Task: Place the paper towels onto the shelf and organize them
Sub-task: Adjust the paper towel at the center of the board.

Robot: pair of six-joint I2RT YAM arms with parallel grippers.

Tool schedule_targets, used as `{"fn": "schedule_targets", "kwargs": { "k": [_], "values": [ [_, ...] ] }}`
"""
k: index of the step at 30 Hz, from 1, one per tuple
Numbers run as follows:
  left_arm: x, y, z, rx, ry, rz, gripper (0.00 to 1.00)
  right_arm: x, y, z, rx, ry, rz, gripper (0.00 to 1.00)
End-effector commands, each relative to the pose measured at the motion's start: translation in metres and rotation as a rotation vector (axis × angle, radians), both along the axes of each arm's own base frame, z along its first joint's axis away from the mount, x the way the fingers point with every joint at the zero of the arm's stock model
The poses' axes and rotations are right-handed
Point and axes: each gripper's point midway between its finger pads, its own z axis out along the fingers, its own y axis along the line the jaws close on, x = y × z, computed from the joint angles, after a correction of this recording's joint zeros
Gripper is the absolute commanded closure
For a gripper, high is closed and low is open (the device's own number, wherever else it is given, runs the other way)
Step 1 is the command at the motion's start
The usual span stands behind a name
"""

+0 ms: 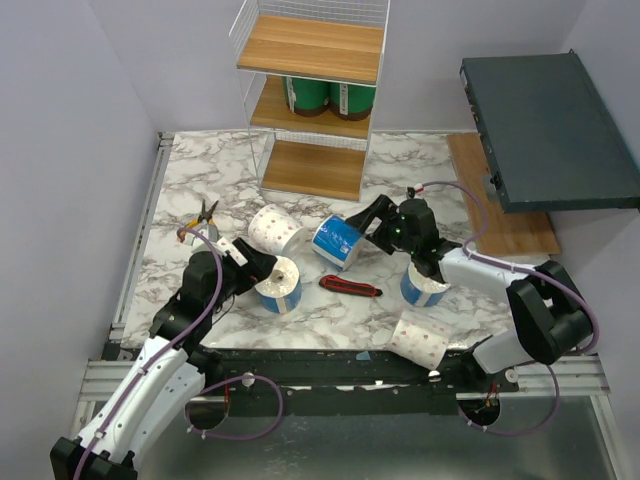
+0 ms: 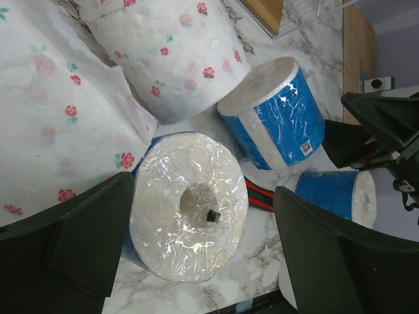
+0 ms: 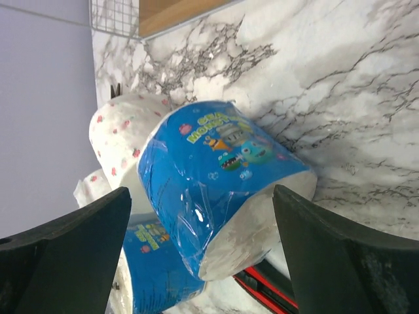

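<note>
Marbled worktop [image 1: 200, 180], walled left and behind; bare marble lies between the wire-frame shelf [image 1: 312, 48] at its far edge and the scattered rolls. Two green rolls [image 1: 325, 95] stand on the middle wooden tier. Left end effector [image 2: 203, 216], jaws apart, flanks an upright glossy film-wrapped roll [image 1: 279, 284]. Right end effector [image 3: 201, 196], jaws apart, straddles a tilted blue roll [image 1: 337, 242], just beside a dotted roll [image 1: 274, 229].

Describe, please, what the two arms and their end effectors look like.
The left arm and right arm both combine white link shells with black joint housings, and a thin purple cable runs along each. The left end effector and right end effector each have two broad, matte black fingers. A small green light glows near the right wrist.
</note>
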Motion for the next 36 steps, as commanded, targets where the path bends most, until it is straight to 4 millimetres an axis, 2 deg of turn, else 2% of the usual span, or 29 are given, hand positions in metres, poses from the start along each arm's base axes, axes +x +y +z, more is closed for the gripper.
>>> {"fn": "schedule_targets", "kwargs": {
  "k": [1, 5, 11, 14, 17, 23, 32, 36],
  "values": [
    [-0.002, -0.003, 0.000, -0.015, -0.004, -0.019, 0.09, 0.001, 0.005, 0.014, -0.004, -0.036, 0.064, 0.08],
    [-0.002, -0.003, 0.001, -0.015, -0.010, -0.017, 0.09, -0.018, 0.002, 0.012, -0.023, -0.003, 0.113, 0.08],
    [0.000, -0.003, -0.003, -0.017, -0.010, -0.014, 0.09, -0.056, -0.006, -0.005, -0.014, 0.078, 0.172, 0.09],
    [0.003, -0.006, -0.003, -0.021, -0.007, -0.021, 0.09, -0.063, -0.006, -0.007, 0.002, 0.079, 0.179, 0.09],
    [0.005, -0.008, -0.001, -0.022, -0.001, -0.023, 0.10, -0.069, 0.001, -0.007, 0.035, 0.089, 0.211, 0.10],
    [0.005, -0.008, -0.002, -0.026, 0.003, -0.020, 0.10, -0.064, 0.012, -0.002, 0.083, 0.068, 0.215, 0.11],
    [0.001, -0.006, -0.005, -0.030, 0.010, -0.015, 0.10, -0.048, 0.022, -0.015, 0.122, 0.098, 0.179, 0.12],
    [0.000, -0.004, -0.005, -0.023, 0.006, -0.009, 0.10, -0.041, 0.021, -0.014, 0.126, 0.073, 0.162, 0.14]
  ]
}}
